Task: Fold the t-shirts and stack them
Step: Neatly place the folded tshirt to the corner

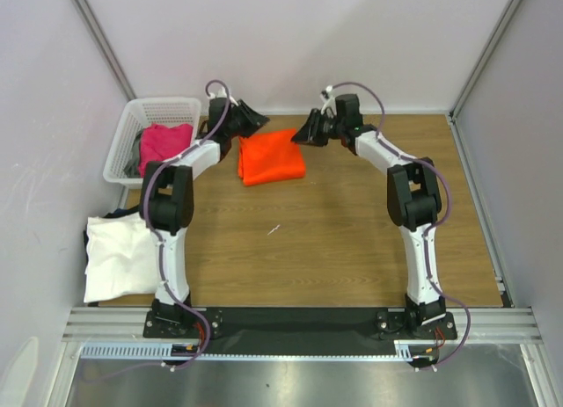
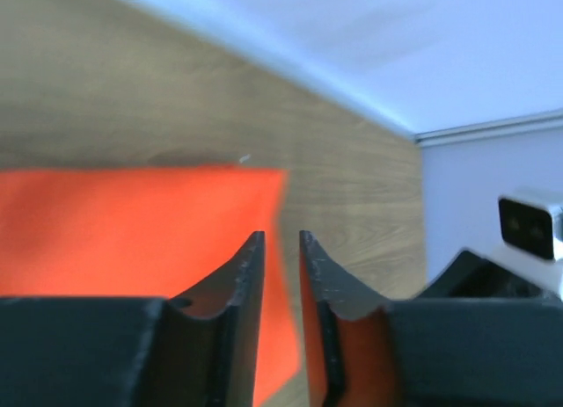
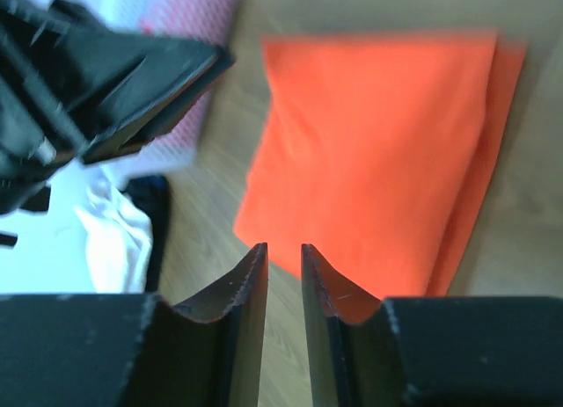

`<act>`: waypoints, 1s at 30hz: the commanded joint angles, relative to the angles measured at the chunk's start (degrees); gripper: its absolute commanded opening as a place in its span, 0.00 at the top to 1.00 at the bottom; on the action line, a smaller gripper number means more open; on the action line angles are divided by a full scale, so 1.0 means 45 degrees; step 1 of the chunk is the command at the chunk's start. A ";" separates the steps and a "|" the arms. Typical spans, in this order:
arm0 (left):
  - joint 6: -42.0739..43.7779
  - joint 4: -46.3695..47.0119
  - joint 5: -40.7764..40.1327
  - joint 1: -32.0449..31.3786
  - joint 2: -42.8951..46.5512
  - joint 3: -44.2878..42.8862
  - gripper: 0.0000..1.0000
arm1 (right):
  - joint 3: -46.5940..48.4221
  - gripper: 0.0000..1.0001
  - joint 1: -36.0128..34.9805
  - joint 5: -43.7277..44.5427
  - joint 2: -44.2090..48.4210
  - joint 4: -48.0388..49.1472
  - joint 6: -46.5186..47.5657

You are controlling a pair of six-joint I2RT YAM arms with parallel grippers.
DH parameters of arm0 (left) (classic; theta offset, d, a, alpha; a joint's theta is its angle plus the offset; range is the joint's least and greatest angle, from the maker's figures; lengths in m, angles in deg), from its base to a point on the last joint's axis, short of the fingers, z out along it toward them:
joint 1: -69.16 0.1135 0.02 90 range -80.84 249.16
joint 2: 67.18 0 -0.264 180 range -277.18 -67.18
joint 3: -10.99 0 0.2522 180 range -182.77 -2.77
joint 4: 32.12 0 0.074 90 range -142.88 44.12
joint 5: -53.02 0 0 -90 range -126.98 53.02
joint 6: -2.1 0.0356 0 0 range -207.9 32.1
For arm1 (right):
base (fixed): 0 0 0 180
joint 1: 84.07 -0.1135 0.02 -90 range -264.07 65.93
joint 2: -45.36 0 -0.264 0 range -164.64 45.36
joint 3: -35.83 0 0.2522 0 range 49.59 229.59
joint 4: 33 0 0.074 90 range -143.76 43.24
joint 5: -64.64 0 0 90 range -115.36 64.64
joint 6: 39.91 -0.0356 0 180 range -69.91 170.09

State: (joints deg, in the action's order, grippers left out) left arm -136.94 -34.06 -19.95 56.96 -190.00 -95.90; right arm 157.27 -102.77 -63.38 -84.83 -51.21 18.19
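Note:
The bright orange t-shirt lies folded into a rectangle on the far middle of the table. It also shows in the left wrist view and the right wrist view. My left gripper hovers over its far left edge, jaws nearly together with nothing between them. My right gripper hovers at its far right corner, jaws likewise nearly together and empty. A white t-shirt lies over a dark one at the near left. A magenta-pink t-shirt and a grey one are in the basket.
The white lattice basket stands at the far left corner. Grey walls close in the table at the back and both sides. The other arm's gripper shows in the right wrist view, close by.

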 commanded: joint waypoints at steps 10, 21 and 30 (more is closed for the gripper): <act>-0.2229 0.1694 0.0239 0.0115 -0.1904 0.0615 0.84 | -0.0393 0.83 -0.0356 0.0284 -0.1381 -0.0495 0.0858; -0.1760 0.1339 0.0354 0.0505 -0.2198 0.0752 0.86 | -0.1038 0.84 -0.0552 0.0636 -0.1010 -0.1042 0.1542; 0.0251 -0.0082 0.0023 0.1110 -0.2567 -0.0417 0.85 | -0.1409 0.84 -0.0552 0.0656 -0.0600 -0.1179 0.1796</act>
State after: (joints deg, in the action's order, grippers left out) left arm -140.87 -32.01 -18.81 60.83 -200.50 -93.71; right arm 151.41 -104.97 -60.78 -90.82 -55.98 24.68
